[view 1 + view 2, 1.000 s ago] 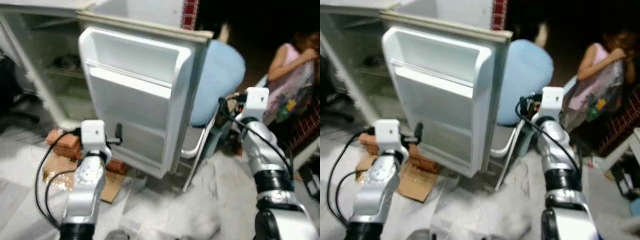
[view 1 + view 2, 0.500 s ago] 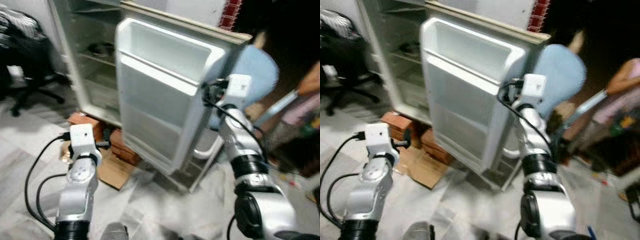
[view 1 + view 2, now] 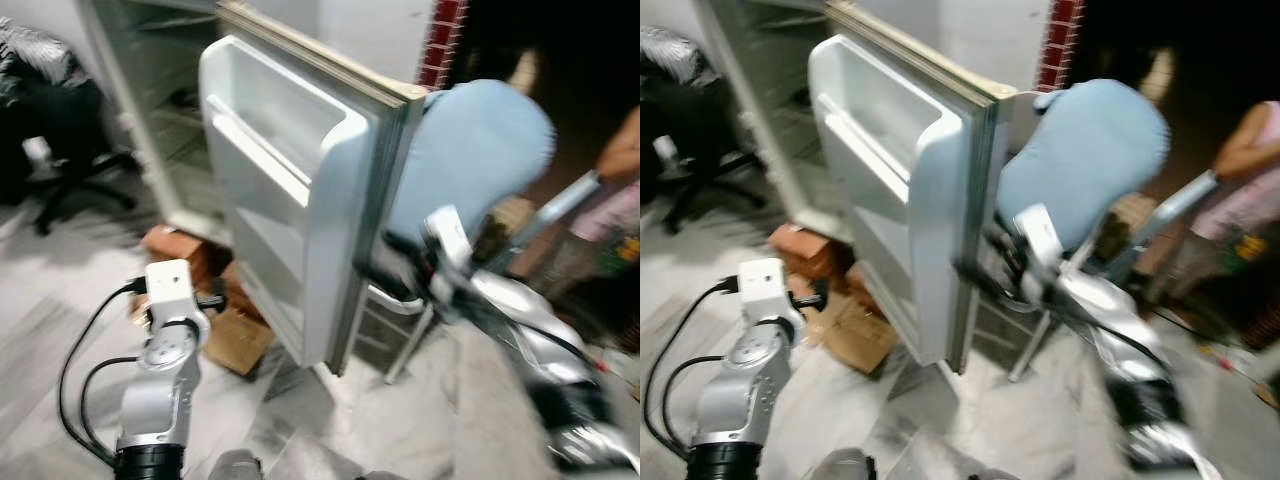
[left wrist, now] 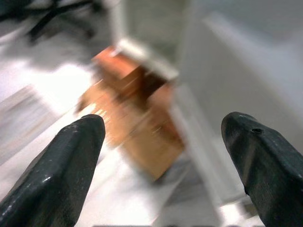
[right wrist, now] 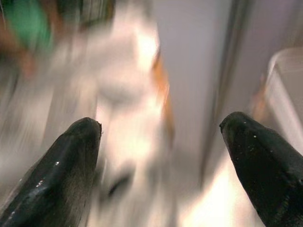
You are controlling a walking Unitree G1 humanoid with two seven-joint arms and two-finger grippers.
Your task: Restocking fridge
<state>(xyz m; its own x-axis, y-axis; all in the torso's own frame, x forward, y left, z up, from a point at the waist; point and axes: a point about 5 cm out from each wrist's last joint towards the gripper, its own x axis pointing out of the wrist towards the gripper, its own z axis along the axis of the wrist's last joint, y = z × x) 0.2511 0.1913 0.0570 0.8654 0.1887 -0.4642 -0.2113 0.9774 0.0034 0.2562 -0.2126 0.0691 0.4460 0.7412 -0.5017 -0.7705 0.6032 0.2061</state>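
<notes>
The white fridge door point(image 3: 285, 190) stands open, its inner shelves bare, seen almost edge on. The fridge's inside point(image 3: 165, 95) lies behind it at the upper left, blurred. My left gripper point(image 4: 162, 122) is open and holds nothing; it hangs low by the door's foot, facing the bricks point(image 4: 128, 82) under the fridge. My right gripper point(image 5: 161, 124) is open too, with nothing between its fingers. The right arm point(image 3: 520, 320) reaches, blurred, towards the door's outer edge point(image 5: 227, 90).
A chair with a pale blue back point(image 3: 470, 150) stands just behind the door. A person point(image 3: 620, 170) is at the far right. A black office chair point(image 3: 60, 130) sits at the left. Flat cardboard point(image 3: 235, 340) lies on the floor by the bricks.
The door has swung, so it now shows more edge on. My right arm has dropped from the door's upper edge to lower by its outer side. The left arm has hardly moved.
</notes>
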